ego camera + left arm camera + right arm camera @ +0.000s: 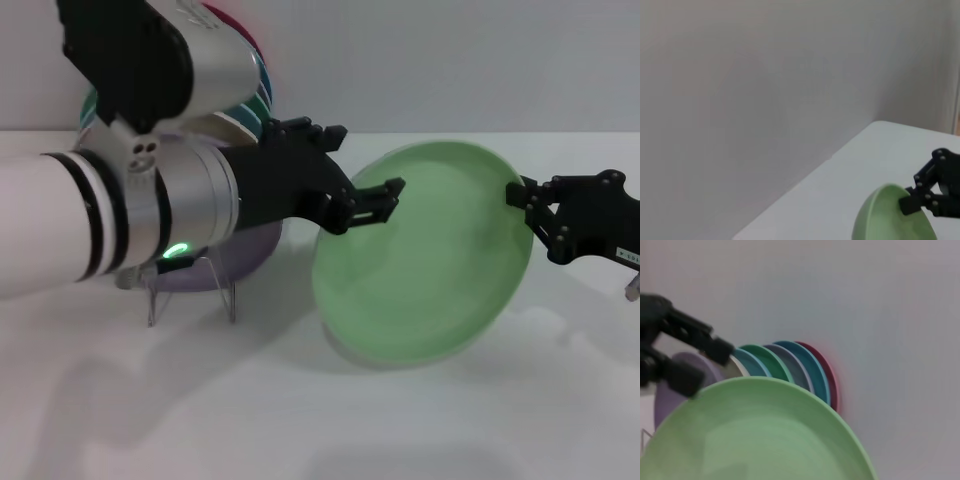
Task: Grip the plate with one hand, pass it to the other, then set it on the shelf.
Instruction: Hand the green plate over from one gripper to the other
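Observation:
The light mint-green plate (425, 265) hangs tilted above the table, between the two grippers. My right gripper (522, 197) is shut on its right rim and holds it up; the left wrist view shows this grip (912, 202) on the plate (880, 220). My left gripper (370, 205), on the bulky arm with the green light, is at the plate's left rim. The right wrist view shows its fingers (702, 367) apart, one on each side of the rim of the plate (755, 440). The wire shelf (190, 290) stands under my left arm.
A lilac plate (250, 255) leans in the wire shelf. Several coloured plates (790, 365) stand in a row behind it by the wall, partly hidden by my left arm (120, 210). The white table (300, 420) stretches in front.

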